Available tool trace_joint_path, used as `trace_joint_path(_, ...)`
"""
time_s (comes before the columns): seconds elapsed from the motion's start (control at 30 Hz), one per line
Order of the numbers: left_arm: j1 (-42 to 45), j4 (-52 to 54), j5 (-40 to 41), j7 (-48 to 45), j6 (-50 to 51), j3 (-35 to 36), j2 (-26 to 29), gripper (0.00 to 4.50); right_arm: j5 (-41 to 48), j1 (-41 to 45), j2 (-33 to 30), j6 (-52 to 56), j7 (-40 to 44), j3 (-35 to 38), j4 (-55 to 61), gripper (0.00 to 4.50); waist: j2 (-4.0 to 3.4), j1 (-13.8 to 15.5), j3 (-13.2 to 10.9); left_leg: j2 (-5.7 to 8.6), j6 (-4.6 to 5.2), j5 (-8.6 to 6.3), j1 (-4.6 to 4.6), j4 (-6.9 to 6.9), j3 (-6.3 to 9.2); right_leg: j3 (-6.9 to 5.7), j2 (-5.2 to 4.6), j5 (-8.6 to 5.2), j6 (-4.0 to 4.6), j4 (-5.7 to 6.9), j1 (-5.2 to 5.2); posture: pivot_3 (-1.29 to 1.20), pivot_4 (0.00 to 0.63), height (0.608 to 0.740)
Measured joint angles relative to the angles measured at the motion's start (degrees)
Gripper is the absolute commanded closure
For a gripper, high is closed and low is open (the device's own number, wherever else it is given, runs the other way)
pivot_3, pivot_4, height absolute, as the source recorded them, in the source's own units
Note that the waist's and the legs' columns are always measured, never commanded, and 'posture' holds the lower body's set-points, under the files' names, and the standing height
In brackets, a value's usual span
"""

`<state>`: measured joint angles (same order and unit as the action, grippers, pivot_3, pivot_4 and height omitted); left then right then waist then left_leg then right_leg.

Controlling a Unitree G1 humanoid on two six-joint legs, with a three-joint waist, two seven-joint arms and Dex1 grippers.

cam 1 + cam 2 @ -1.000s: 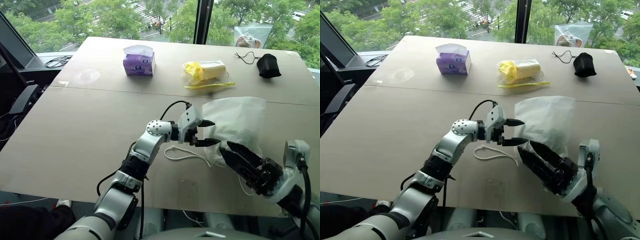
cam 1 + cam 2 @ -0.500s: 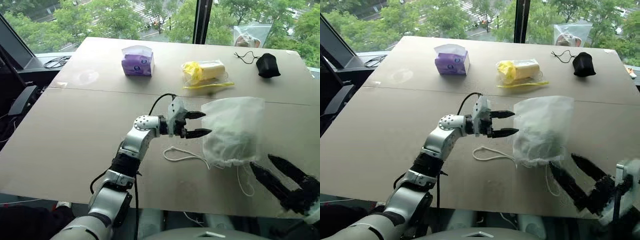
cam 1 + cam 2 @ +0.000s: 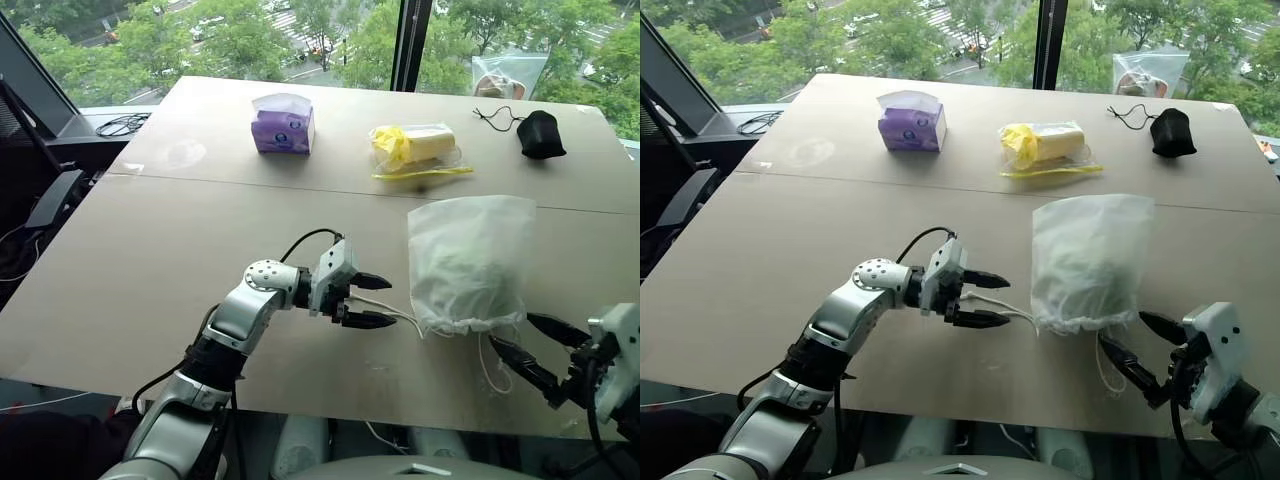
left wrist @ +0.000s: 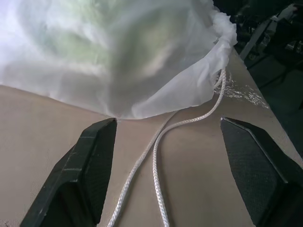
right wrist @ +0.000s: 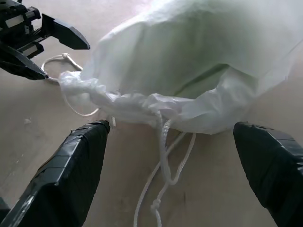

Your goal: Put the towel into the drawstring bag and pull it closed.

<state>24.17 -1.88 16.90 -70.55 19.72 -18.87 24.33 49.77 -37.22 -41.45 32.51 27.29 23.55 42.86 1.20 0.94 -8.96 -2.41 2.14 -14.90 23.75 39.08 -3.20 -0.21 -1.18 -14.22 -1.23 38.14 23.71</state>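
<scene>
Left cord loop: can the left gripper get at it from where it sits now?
Probably yes. The left gripper is open, and in its wrist view the cord runs on the table between its fingers, nothing in the way. The bag lies just beyond.

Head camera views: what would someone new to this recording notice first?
The milky drawstring bag lies near the front right of the table, its mouth ruffled but not yet pulled shut and something pale green showing through the plastic. An open claw flanks it on each side: the left claw straddles a white cord without gripping it, and the right claw waits at the table edge by the other cord loop.
</scene>
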Motion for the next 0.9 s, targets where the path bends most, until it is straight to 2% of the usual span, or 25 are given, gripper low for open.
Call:
trace_joint_path(0.07, 0.07, -0.61, -1.03, 0.70, -1.21, -0.34, -0.33, 0.94, -1.06, 0.98, 0.23, 0.14, 0.35, -1.18, -1.58, 0.76, -0.04, 0.02, 0.02, 0.00, 0.01, -0.01, 0.01, -0.02, 0.02, 0.00, 0.02, -0.01, -0.03, -0.06, -0.01, 0.00, 0.150, 0.740)
trace_joint_path(0.17, 0.43, -3.41, -3.27, 1.65, -3.31, -1.96, -2.09, 0.94, -1.50, 1.94, 0.59, 0.78, 1.34, -1.42, -2.97, 2.17, -0.05, 0.00, 0.03, 0.02, 0.09, -0.06, 0.03, -0.01, -0.02, 0.02, 0.01, -0.01, -0.07, -0.12, -0.02, 0.00, 0.150, 0.740)
trace_joint_path(0.27, 2.22, -6.57, -5.22, 1.35, -5.23, -4.21, -3.82, 0.94, -1.34, 2.29, 0.85, 1.24, 2.48, -1.34, -2.97, 3.77, -0.04, 0.01, 0.03, 0.04, 0.12, -0.08, 0.02, -0.01, -0.03, 0.02, 0.00, 0.00, -0.08, -0.13, -0.05, 0.00, 0.150, 0.740)
trace_joint_path(0.3, 3.18, -7.48, -5.69, 0.89, -5.20, -4.63, -4.27, 0.94, -1.34, 2.54, 0.84, 1.34, 2.68, -1.32, -2.95, 4.20, -0.04, 0.03, 0.03, 0.04, 0.13, -0.08, 0.01, 0.00, -0.02, 0.01, 0.00, -0.01, -0.09, -0.13, -0.05, 0.00, 0.150, 0.740)
trace_joint_path(0.33, 4.36, -8.57, -6.12, 0.31, -5.16, -5.32, -4.71, 0.94, -1.30, 2.77, 0.85, 1.46, 2.91, -1.28, -2.94, 4.41, -0.04, 0.01, 0.03, 0.05, 0.13, -0.08, 0.00, 0.01, -0.03, 0.02, 0.00, -0.06, -0.18, -0.12, -0.06, 0.00, 0.150, 0.740)
trace_joint_path(0.47, 8.61, -12.58, -7.94, -1.81, -5.68, -7.51, -6.33, 0.94, 0.51, 4.09, 1.17, 2.52, 3.31, -1.06, -2.55, 4.41, -0.08, -0.06, 0.07, 0.07, 0.13, -0.08, -0.03, 0.02, -0.02, 0.03, 0.02, -0.07, -0.21, -0.11, -0.09, 0.00, 0.150, 0.740)
trace_joint_path(0.63, 10.94, -15.99, -8.24, -3.03, -4.97, -8.64, -10.37, 0.94, 8.64, 9.91, 1.97, 3.73, 0.43, -0.52, 1.25, 4.41, -0.11, -0.10, 0.09, 0.07, 0.13, -0.08, -0.01, 0.03, -0.02, 0.03, 0.02, -0.03, -0.17, -0.11, -0.10, 0.00, 0.150, 0.740)
trace_joint_path(0.77, 10.38, -13.09, -5.26, -5.05, 2.33, -8.68, -10.83, 0.94, 21.02, 19.24, 0.39, 4.24, -7.30, 0.62, 3.57, 4.41, -0.10, -0.27, 0.07, 0.04, 0.13, -0.08, 0.01, 0.04, 0.04, 0.01, 0.04, 0.02, -0.10, -0.09, -0.09, 0.00, 0.150, 0.740)
trace_joint_path(0.9, 9.35, -9.17, -3.23, -6.79, 7.29, -8.48, -8.33, 0.94, 27.87, 22.40, -0.95, 4.55, -13.49, 0.13, 4.64, 4.41, -0.12, -0.15, 0.08, 0.05, 0.13, -0.08, 0.03, 0.03, 0.21, -0.02, 0.10, 0.01, -0.08, -0.10, -0.09, 0.00, 0.150, 0.740)
